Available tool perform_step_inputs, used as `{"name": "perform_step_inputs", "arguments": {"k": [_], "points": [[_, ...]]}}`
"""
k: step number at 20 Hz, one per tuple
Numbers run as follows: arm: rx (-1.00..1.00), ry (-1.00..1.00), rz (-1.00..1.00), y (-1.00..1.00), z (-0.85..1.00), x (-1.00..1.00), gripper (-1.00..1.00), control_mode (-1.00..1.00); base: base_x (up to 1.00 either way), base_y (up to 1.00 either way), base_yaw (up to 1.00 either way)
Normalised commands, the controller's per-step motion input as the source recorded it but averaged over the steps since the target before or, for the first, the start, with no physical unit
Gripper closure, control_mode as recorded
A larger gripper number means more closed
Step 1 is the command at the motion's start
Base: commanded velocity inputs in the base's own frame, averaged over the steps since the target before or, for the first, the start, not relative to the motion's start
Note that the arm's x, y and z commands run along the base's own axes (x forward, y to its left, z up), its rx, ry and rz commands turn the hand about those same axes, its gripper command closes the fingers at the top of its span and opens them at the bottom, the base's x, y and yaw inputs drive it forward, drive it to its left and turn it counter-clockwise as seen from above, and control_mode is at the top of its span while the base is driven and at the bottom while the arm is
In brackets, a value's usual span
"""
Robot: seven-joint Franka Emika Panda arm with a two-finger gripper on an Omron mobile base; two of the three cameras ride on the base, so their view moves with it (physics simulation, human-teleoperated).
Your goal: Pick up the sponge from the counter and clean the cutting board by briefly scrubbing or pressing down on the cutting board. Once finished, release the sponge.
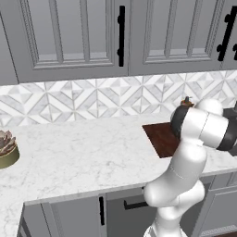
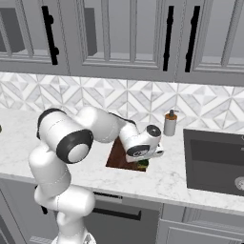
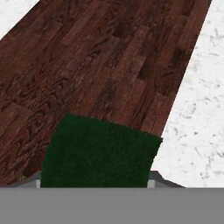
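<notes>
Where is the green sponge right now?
The sponge sits between the gripper jaws, on the cutting board by its front right corner in the right base view, left of the sink.

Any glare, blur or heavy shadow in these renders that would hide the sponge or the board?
Left base view: even flat light, no glare; the arm itself covers much of the cutting board. Right base view: sharp, but the sponge is just a small dark patch under the gripper. Hand view: sponge and wood grain slightly soft, no hard shadows.
</notes>
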Motion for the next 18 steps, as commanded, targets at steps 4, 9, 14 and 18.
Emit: {"name": "perform_step_inputs", "arguments": {"k": [4, 9, 14, 18], "points": [[0.0, 0.0, 0.0, 0.67, 0.59, 0.0, 1.0, -1.0, 0.0, 0.0, 0.0], [0.0, 0.0, 0.0, 0.95, 0.34, 0.0, 1.0, -1.0, 0.0, 0.0, 0.0], [0.0, 0.01, 0.0, 1.0, 0.1, 0.0, 1.0, -1.0, 0.0, 0.0, 0.0], [0.0, 0.02, 0.0, 1.0, 0.0, 0.0, 1.0, -1.0, 0.0, 0.0, 0.0]]}}
